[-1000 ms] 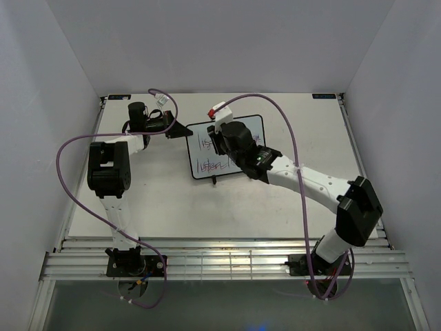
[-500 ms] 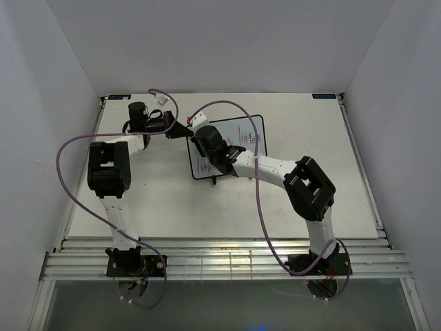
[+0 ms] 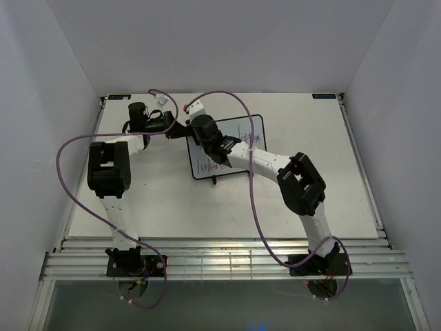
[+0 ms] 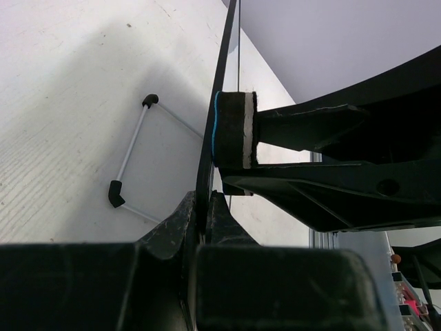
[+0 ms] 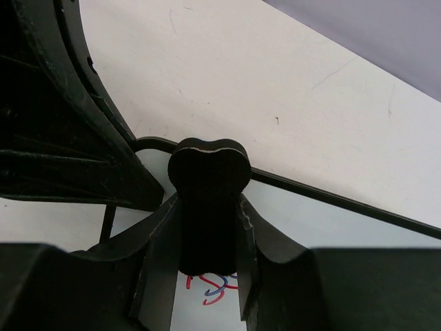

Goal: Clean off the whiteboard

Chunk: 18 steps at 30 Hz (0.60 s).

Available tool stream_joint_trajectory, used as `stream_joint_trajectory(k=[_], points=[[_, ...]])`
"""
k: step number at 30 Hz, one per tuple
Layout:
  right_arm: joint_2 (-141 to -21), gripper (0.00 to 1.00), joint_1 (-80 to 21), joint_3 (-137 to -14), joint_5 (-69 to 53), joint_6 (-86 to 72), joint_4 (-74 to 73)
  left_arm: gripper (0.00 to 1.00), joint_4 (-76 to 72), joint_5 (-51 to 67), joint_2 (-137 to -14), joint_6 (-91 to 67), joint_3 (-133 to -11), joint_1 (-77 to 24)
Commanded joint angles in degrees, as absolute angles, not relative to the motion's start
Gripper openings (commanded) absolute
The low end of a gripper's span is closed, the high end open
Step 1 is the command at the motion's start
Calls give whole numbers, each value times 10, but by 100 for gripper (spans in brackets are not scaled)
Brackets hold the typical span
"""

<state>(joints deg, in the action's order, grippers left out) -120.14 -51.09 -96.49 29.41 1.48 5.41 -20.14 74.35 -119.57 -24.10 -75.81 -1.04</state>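
- On the table [image 3: 158, 200], propped on a wire stand [image 4: 129, 158] whose foot rests on the table behind it: the whiteboard [image 3: 252, 129], a white face in a thin black frame.
- At the whiteboard's upper left corner: left gripper [image 4: 204, 210], fingers closed down on the whiteboard's frame edge, one finger on each face. In the left wrist view the thin edge runs up from between the fingertips.
- Against the whiteboard's writing face, near that same corner: eraser [image 5: 207, 165], black and bone-shaped, with a pale pad layer. Its flat side touches the whiteboard.
- Around the eraser: right gripper [image 5: 209, 214], fingers drawn in tight on the eraser's two sides. The eraser stands out beyond the fingertips toward the whiteboard's frame.
- Just beside each other at the whiteboard's left edge: both grippers. The left one's dark body fills the left of the right wrist view.
- On the whiteboard's lower left part: handwriting [image 3: 207, 165] in red and dark strokes, with a few red and blue strokes showing below the eraser in the right wrist view. The words cannot be read.
- Across the whiteboard's middle: right arm [image 3: 265, 160], its white forearm hiding part of the face from above.
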Motion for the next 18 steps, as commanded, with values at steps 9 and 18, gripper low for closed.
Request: stream_joint_trajectory(k=[9, 18], points=[[-1157, 14, -509, -849, 287, -59, 50, 0, -201, 729, -1193, -172, -755, -24], [-1144, 12, -518, -747, 304, -76, 78, 0, -201, 724, -1187, -174, -752, -24]])
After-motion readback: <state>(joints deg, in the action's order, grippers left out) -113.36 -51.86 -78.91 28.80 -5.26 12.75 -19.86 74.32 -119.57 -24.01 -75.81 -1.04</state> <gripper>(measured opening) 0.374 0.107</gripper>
